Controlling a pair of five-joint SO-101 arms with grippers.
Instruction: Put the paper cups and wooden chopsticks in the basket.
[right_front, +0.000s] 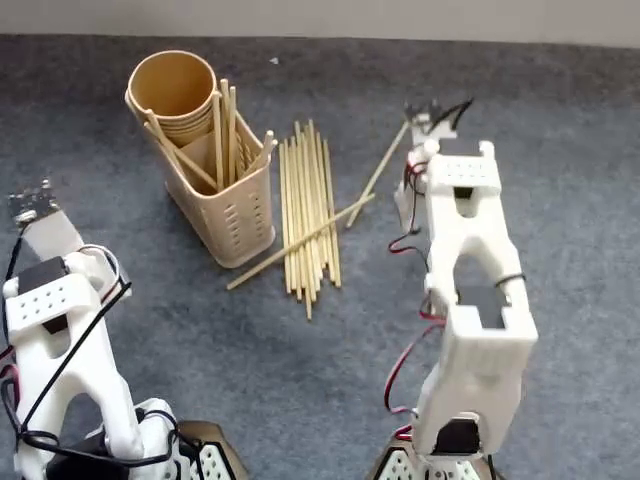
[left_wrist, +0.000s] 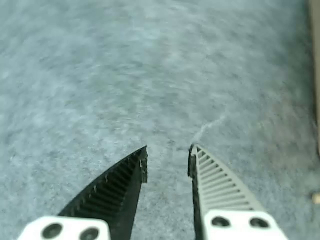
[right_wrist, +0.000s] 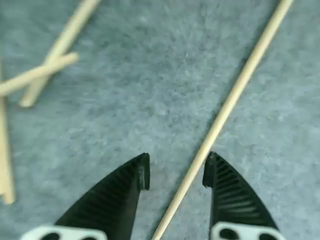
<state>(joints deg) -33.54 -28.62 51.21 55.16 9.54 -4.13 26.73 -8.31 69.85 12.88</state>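
Observation:
A beige slotted basket (right_front: 240, 215) stands at the back left, holding stacked paper cups (right_front: 175, 90) and several wooden chopsticks (right_front: 222, 130). To its right on the carpet lies a bundle of chopsticks (right_front: 308, 215), with one chopstick (right_front: 300, 243) slanting across it. Farther right lies a single slanted chopstick (right_front: 380, 175). My right gripper (right_wrist: 175, 172) is low over another chopstick, open, with the stick running between its fingers. My left gripper (left_wrist: 167, 160) is open over bare carpet, and its arm (right_front: 55, 300) sits at the front left.
Grey carpet (right_front: 200, 340) covers the table. Two crossed chopstick ends (right_wrist: 50, 62) lie ahead of the right gripper. A beige edge (left_wrist: 315, 50) borders the left wrist view. Open carpet lies between the two arms at the front.

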